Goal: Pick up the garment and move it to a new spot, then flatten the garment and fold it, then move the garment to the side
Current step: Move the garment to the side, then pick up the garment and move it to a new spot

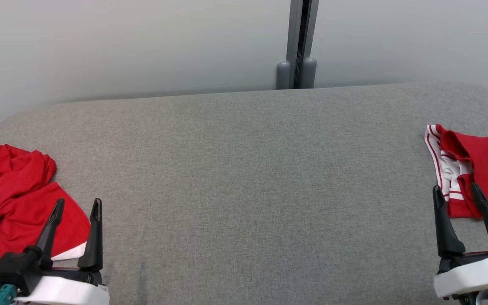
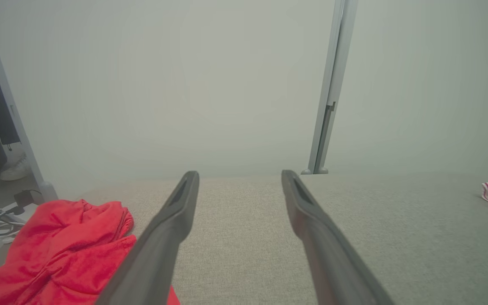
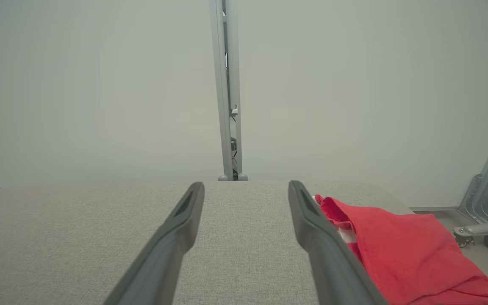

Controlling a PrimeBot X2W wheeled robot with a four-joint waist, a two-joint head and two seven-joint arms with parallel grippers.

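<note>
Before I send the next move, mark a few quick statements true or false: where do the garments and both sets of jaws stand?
1. The left gripper and right gripper both have open jaws and hold nothing. True.
2. The crumpled garment lies at the table's left end. True.
3. The crumpled garment is folded flat. False: it is bunched in wrinkles.
4. The striped garment lies at the right end, by the right gripper. True.
5. The two garments touch. False: they lie at opposite ends.
6. The left gripper is over the table's middle. False: it is at the left, by the crumpled garment.
</note>
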